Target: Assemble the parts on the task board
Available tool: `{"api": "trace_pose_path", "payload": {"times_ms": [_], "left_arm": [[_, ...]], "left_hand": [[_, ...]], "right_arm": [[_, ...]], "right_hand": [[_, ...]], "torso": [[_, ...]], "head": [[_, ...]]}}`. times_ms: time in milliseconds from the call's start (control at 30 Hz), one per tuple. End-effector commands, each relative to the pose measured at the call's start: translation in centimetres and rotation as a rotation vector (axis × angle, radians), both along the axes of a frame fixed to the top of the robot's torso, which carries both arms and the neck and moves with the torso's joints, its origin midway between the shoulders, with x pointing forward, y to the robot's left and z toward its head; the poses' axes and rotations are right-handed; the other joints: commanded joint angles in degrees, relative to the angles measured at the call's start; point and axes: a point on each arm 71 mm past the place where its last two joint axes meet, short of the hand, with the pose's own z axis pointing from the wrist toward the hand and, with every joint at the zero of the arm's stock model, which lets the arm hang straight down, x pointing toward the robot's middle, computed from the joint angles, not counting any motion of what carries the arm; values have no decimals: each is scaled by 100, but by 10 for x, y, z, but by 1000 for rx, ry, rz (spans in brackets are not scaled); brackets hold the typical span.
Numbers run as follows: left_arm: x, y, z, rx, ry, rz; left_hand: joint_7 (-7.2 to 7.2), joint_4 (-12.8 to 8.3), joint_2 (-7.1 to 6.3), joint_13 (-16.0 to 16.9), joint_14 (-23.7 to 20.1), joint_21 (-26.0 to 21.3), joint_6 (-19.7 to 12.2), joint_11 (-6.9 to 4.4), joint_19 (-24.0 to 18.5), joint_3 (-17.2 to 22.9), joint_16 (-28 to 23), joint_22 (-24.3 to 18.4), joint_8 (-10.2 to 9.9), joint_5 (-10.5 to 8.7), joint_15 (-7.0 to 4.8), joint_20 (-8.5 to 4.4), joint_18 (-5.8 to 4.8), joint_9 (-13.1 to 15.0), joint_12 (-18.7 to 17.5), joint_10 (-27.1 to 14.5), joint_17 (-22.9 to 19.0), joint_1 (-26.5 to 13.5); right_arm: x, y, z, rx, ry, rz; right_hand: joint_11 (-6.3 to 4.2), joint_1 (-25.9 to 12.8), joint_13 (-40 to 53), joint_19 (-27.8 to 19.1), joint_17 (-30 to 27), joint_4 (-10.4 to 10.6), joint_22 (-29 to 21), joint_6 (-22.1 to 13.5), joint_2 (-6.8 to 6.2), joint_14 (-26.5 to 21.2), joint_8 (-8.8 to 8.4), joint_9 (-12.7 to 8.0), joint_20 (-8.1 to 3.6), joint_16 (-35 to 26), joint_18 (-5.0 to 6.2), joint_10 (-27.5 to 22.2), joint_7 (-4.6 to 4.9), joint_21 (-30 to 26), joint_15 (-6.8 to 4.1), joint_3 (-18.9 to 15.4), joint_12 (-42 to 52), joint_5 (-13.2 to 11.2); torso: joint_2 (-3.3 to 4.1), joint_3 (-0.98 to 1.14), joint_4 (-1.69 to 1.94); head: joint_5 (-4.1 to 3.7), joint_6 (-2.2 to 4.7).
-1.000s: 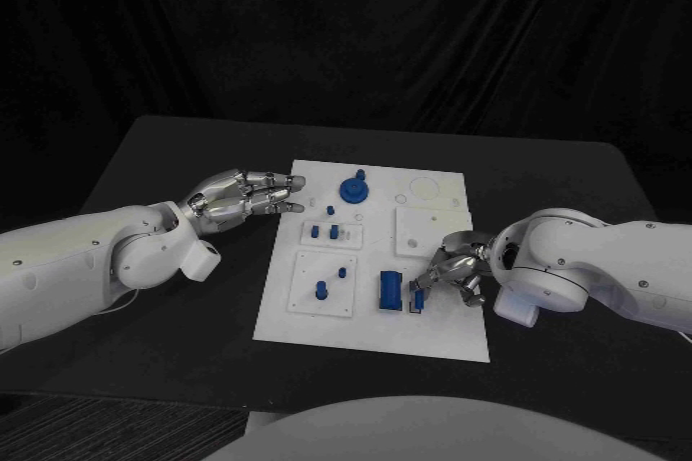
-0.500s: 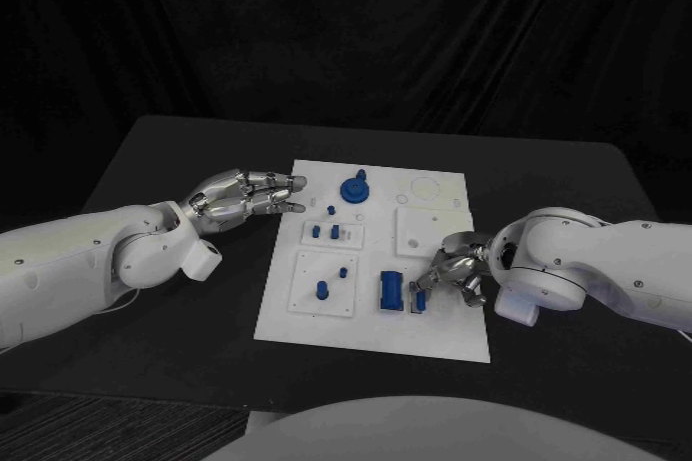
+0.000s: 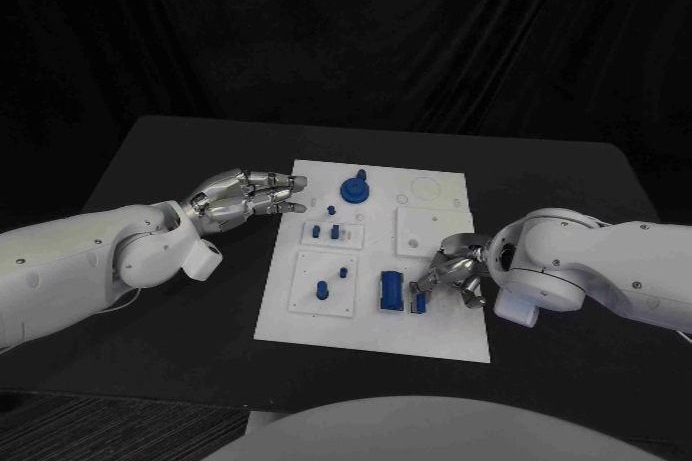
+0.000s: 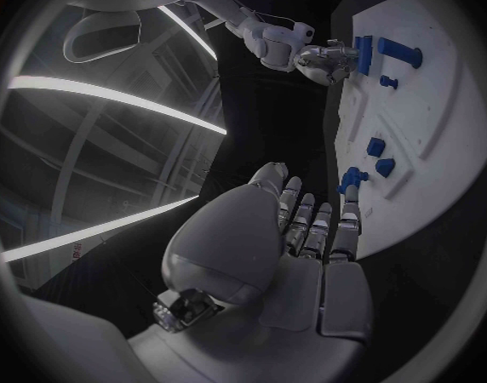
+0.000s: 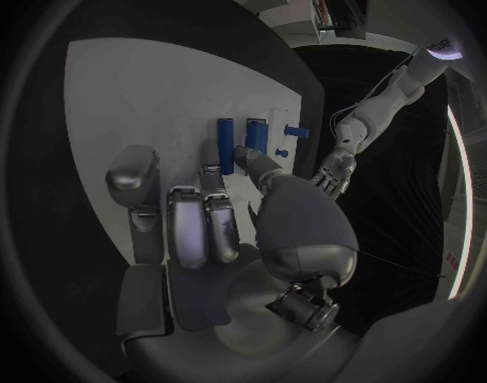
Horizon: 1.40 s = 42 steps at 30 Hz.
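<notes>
- Left robot hand (image 3: 245, 194) hovers at the task board's (image 3: 433, 331) ten o'clock edge, fingers loosely apart, nothing in its grasp.
- Right robot hand (image 3: 451, 271) is down at the board's four o'clock side, fingers curled around a slim blue part (image 3: 420, 300); whether it truly grips it, I cannot tell.
- Just beside that piece stands a blue block (image 3: 389, 289).
- At the board's twelve o'clock, a round blue knob (image 3: 353, 189).
- Black worktop (image 3: 173, 161) underneath.
</notes>
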Motion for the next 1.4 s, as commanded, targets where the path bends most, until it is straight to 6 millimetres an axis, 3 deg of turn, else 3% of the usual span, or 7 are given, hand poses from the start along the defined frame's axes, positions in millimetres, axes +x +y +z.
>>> {"api": "trace_pose_path", "payload": {"times_ms": [33, 300, 433, 567, 667, 1033, 1400], "left_arm": [[-1, -2, 0, -18, 2, -11], [-1, -2, 0, -17, 4, -13], [-1, -2, 0, -16, 5, -13], [-1, -2, 0, -15, 6, -14], [-1, -2, 0, -15, 7, -14], [-1, -2, -1, -13, 10, -16], [-1, -1, -1, -11, 13, -16]], "left_hand": [[15, -8, -32, 4, 10, 25, -25, 18, 2, 34, 29, -8, 8, 33, 21, -4, 64, -3, 23, 25, -3, 14], [17, -16, -32, 2, 8, 24, -37, 21, -2, 53, 29, -17, 4, 34, 25, -3, 64, -4, 13, 19, -4, 11], [17, -16, -32, 2, 8, 24, -37, 21, -2, 53, 29, -17, 4, 34, 25, -3, 64, -4, 13, 19, -4, 11], [17, -16, -32, 2, 8, 24, -37, 21, -2, 53, 29, -17, 4, 34, 25, -3, 64, -4, 13, 19, -4, 11], [17, -16, -32, 2, 8, 24, -37, 21, -2, 53, 29, -17, 4, 34, 25, -3, 64, -4, 13, 19, -4, 11], [20, -21, -32, -1, 4, 24, -51, 25, -2, 67, 27, -20, 0, 34, 29, -2, 63, -6, 0, 11, -5, 6], [20, -21, -32, -1, 4, 24, -51, 25, -2, 67, 27, -20, 0, 34, 29, -2, 63, -6, 0, 11, -5, 6]], "right_arm": [[-3, 0, -5, -20, 19, 2], [-3, 0, -5, -20, 19, 0], [-3, 0, -5, -23, 24, 5], [-3, -1, -6, -25, 26, 6], [-3, -1, -6, -26, 27, 7], [-3, 0, -7, -30, 33, 17], [-3, 0, -7, -35, 34, 26]], "right_hand": [[-20, 3, 1509, -27, -11, -348, 594, -48, 63, 305, 34, -5, 32, -34, 83, 612, -9, -21, -43, 388, 21, -25], [-26, -142, 1509, -31, -25, -199, 582, -79, 61, 303, 38, -12, 30, -41, 86, 612, -16, -54, -47, 329, 21, -219], [-20, -351, 1509, -26, -46, 31, 568, -118, 3, 302, 29, -43, 30, -49, 86, 612, -10, -85, -44, 177, 21, -817], [-8, -542, 1509, -19, -52, 279, 563, -133, -39, 302, 12, -81, 38, -50, 85, 612, 3, -98, -34, -86, 21, -902], [5, -678, 1509, -15, -62, 463, 558, -150, -92, 301, -6, -121, 46, -52, 86, 612, 16, -112, -23, -301, 21, -1358], [4, -861, 1509, -6, -85, 811, 549, -160, -253, 299, -7, -190, 51, -57, 91, 612, 13, -150, -23, -820, 21, -2199], [-29, -894, 1509, 2, -80, 998, 552, -18, -158, 300, 86, -175, 36, -54, 92, 612, -30, -152, -46, -995, 21, -2280]], "torso": [[1, 0, 0], [0, 0, 3], [0, -1, 1], [0, -1, 1], [0, -1, 1], [1, -1, 1], [1, -1, 0]], "head": [[6, -1], [6, -1], [13, -1], [15, -1], [16, -1], [16, -1], [20, -1]]}}
